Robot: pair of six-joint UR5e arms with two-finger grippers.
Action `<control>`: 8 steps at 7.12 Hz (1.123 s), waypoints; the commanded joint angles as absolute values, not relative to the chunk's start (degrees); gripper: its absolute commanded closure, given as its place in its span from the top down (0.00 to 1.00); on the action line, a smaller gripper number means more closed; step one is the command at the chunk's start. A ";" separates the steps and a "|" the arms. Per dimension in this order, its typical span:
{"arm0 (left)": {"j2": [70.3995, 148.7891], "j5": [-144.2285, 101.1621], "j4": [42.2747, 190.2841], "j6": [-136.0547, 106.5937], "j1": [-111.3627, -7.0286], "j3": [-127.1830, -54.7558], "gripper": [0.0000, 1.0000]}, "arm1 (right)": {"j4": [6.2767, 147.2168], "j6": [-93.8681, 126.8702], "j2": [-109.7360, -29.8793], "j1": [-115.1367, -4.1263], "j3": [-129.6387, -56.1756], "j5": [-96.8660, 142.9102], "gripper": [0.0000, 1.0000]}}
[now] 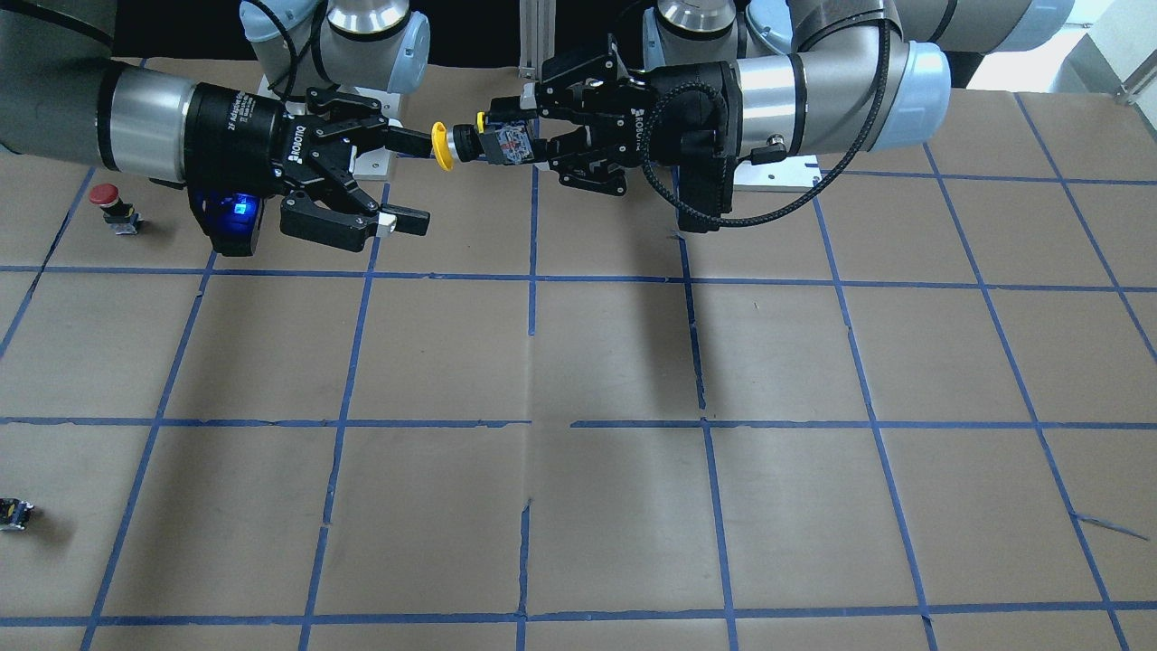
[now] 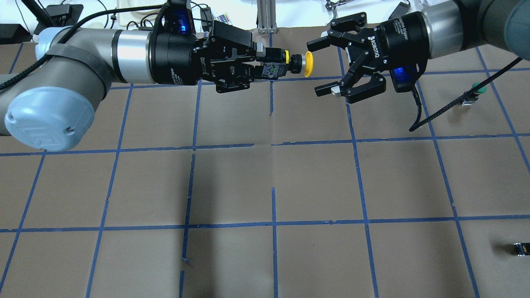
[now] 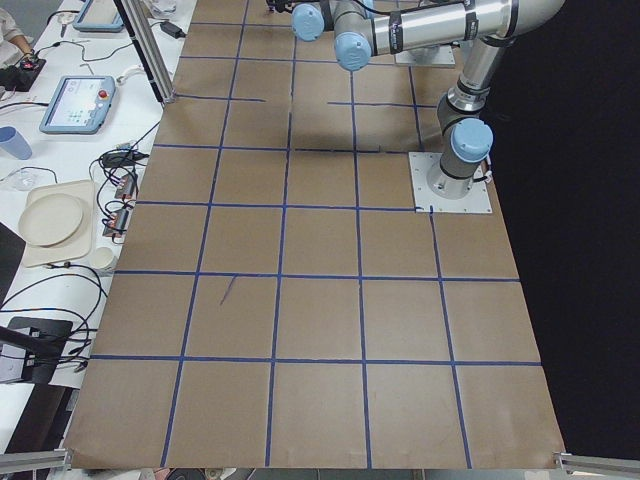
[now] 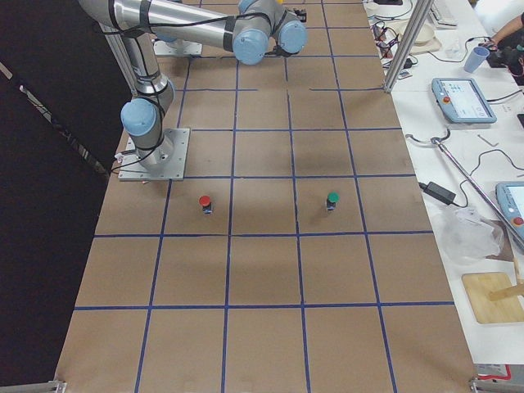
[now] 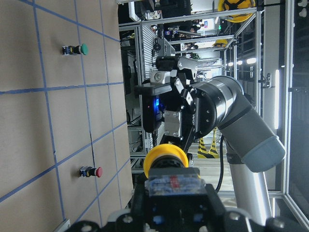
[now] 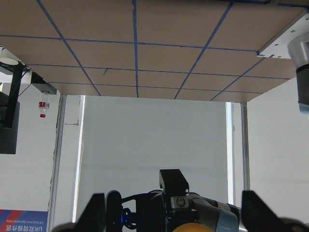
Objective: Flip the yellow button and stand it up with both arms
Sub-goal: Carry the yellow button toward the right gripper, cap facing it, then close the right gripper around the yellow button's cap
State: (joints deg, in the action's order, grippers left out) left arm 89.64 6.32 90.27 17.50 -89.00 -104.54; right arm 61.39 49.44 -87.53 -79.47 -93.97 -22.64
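Front-facing view: my left gripper (image 1: pixel 512 143) reaches in level from the view's right. Its fingers are clamped on the black-and-grey body of the yellow button (image 1: pixel 465 145). The button hangs in the air above the far middle of the table (image 1: pixel 615 362), lying sideways with its yellow cap pointing at my right gripper (image 1: pixel 411 181). That gripper's fingers are spread wide. The upper one sits level with the cap's rim, and I cannot tell here whether they touch. The brown surface below, crossed by blue tape lines (image 1: pixel 452 277), is bare through the middle. A red button (image 1: pixel 108 203) stands near the view's left edge, and a small black part (image 1: pixel 14 514) lies at the lower left edge. Overhead view: the cap sits just short of the gap between my right fingertips, apart from both, and a green button (image 2: pixel 476 88) stands well off to the right. Left side view: both arms meet at the far end, with bare squares nearer the camera and a cluttered white bench (image 3: pixel 40 160) beside the table. Right side view: the red and green buttons stand upright with one square between them. Left wrist view: the cap fills the lower middle, with my spread right gripper beyond it. Right wrist view: my two fingers sit wide apart at the lower corners, with a sliver of yellow low between them.
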 commanded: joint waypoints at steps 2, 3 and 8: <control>89.30 1.41 90.26 18.02 -88.51 -106.52 0.15 | 58.36 49.48 -89.55 -79.45 -93.43 -22.15 1.00; 89.12 0.54 90.26 17.84 -88.51 -106.61 0.15 | 58.01 49.48 -90.17 -79.45 -93.43 -22.15 1.00; 88.95 0.35 90.09 17.84 -88.42 -107.23 0.15 | 54.67 49.48 -93.51 -79.98 -93.60 -18.83 1.00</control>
